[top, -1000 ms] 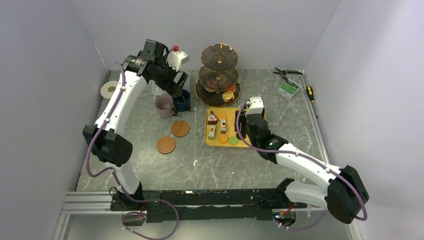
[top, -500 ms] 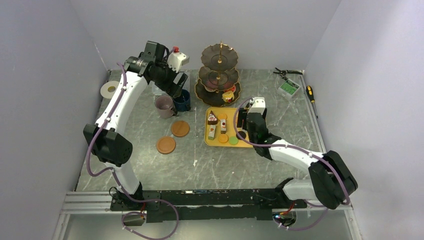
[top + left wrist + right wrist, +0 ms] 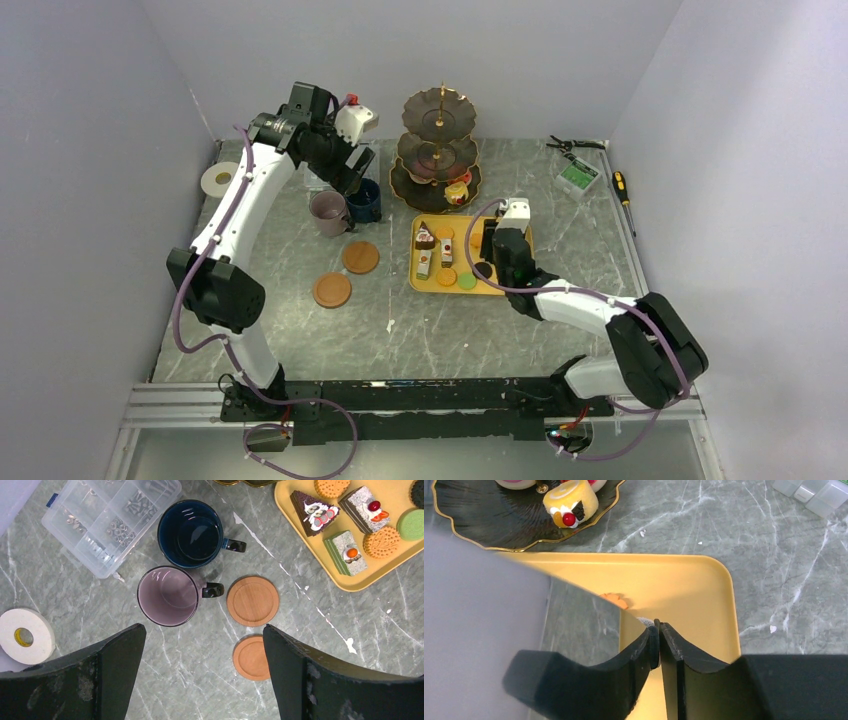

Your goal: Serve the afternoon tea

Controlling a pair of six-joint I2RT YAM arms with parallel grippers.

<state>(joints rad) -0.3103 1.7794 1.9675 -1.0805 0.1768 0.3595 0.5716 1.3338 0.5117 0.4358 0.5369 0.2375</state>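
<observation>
On the yellow tray (image 3: pixel 390 567) lie small cake slices (image 3: pixel 314 511), orange macarons (image 3: pixel 381 541) and a green macaron (image 3: pixel 412 524). My right gripper (image 3: pixel 658 630) is low over the tray's right side (image 3: pixel 484 262), shut on what looks like a small cake slice. An orange macaron (image 3: pixel 614 600) lies just beyond it. The dark three-tier stand (image 3: pixel 440 150) carries a yellow roll cake (image 3: pixel 570 502) on its bottom plate. My left gripper (image 3: pixel 204 628) hangs open high above the mauve mug (image 3: pixel 167 596), navy mug (image 3: pixel 192 532) and two brown coasters (image 3: pixel 252 601), holding nothing.
A clear compartment box (image 3: pixel 105 520) sits behind the mugs, with a white tape roll (image 3: pixel 25 635) to the left. Pliers (image 3: pixel 575 145), a small green box (image 3: pixel 577 176) and a screwdriver (image 3: pixel 622 187) lie at the back right. Walls close in three sides.
My right gripper has dropped lower onto the tray and its jaws have closed on what looks like a small cake slice. The left arm has hardly moved.
</observation>
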